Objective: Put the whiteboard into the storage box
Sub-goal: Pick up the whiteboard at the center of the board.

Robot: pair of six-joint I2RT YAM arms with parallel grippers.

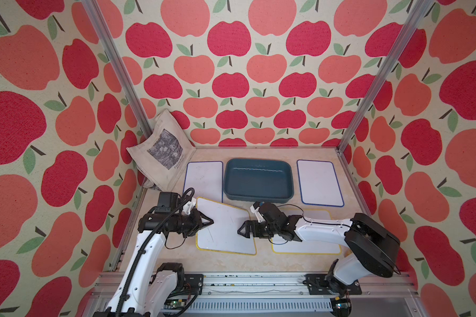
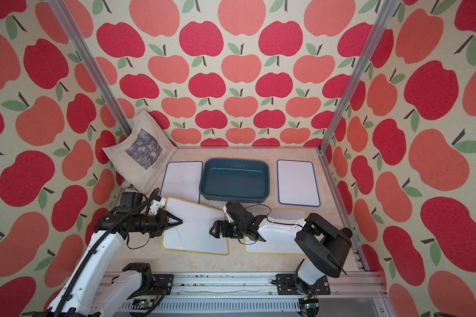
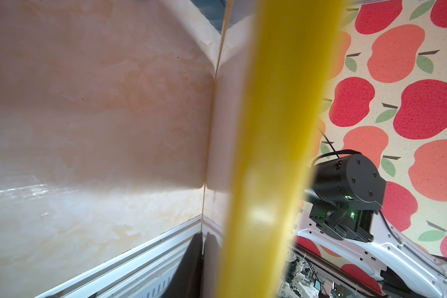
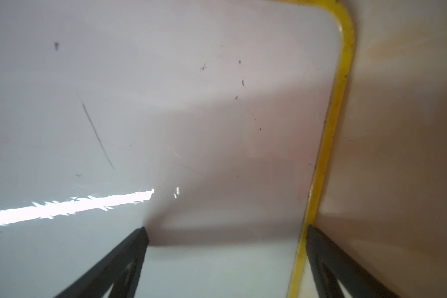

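A yellow-rimmed whiteboard (image 1: 226, 227) (image 2: 195, 227) lies in front of the storage box, tilted, with its left edge raised off the table. My left gripper (image 1: 210, 221) (image 2: 179, 220) is slightly open around that left edge. In the left wrist view one dark finger (image 3: 191, 260) lies against the board beside the blurred yellow rim (image 3: 269, 129), and the other finger is hidden. My right gripper (image 1: 243, 229) (image 2: 216, 229) (image 4: 226, 229) stands open astride the board's right edge (image 4: 330, 129), holding nothing. The storage box (image 1: 259, 184) (image 2: 235, 182) is a dark teal tray at the back middle, with nothing in it.
Blue-rimmed whiteboards lie flat to the left (image 1: 204, 178) and right (image 1: 320, 182) of the box. Another yellow-rimmed board (image 1: 313, 247) lies under my right arm. A beige tote bag (image 1: 160, 153) leans in the back left corner. Aluminium rails edge the table.
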